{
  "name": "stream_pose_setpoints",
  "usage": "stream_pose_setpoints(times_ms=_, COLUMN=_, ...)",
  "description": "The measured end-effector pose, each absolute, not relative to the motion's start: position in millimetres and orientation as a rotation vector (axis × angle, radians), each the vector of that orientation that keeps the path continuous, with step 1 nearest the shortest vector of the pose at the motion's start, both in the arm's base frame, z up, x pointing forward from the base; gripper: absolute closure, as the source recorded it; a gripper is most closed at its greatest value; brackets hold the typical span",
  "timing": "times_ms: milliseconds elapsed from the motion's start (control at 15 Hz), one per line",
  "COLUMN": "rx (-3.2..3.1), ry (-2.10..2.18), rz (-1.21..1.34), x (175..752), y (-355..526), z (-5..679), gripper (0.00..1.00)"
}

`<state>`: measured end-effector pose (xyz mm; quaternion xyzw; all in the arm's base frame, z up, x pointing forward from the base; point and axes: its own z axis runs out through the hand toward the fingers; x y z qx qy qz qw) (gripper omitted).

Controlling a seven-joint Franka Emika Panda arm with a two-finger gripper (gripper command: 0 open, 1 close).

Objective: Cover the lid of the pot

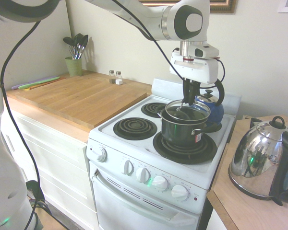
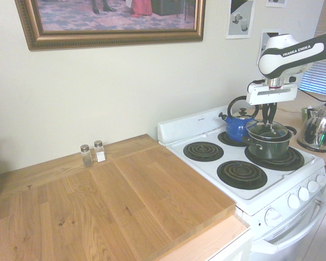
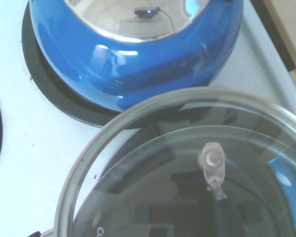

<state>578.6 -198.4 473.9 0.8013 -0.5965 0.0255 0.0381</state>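
Note:
The dark pot (image 1: 181,132) (image 2: 269,148) stands on the stove's front right burner in the first exterior view. The glass lid (image 1: 187,112) (image 2: 267,130) (image 3: 187,163), with its silver rim, hangs just over the pot's mouth, slightly tilted. My gripper (image 1: 186,102) (image 2: 270,122) comes straight down onto the lid's centre and is shut on the knob. In the wrist view the lid fills the lower part, with a small metal fitting at its middle. Whether the rim touches the pot I cannot tell.
A blue kettle (image 1: 212,109) (image 2: 237,126) (image 3: 138,64) sits on the burner right behind the pot. A chrome electric kettle (image 1: 260,163) (image 2: 318,127) stands on the counter beside the stove. On the wooden counter (image 1: 81,98) are two shakers (image 1: 115,76) (image 2: 93,154) and a utensil cup (image 1: 74,65).

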Motion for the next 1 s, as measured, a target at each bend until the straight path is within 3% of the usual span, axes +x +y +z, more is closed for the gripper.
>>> stream_pose_setpoints(times_ms=1000, rx=2.47, ry=-1.809, rz=0.058, x=576.9, y=-190.8, z=469.7, gripper=1.0)
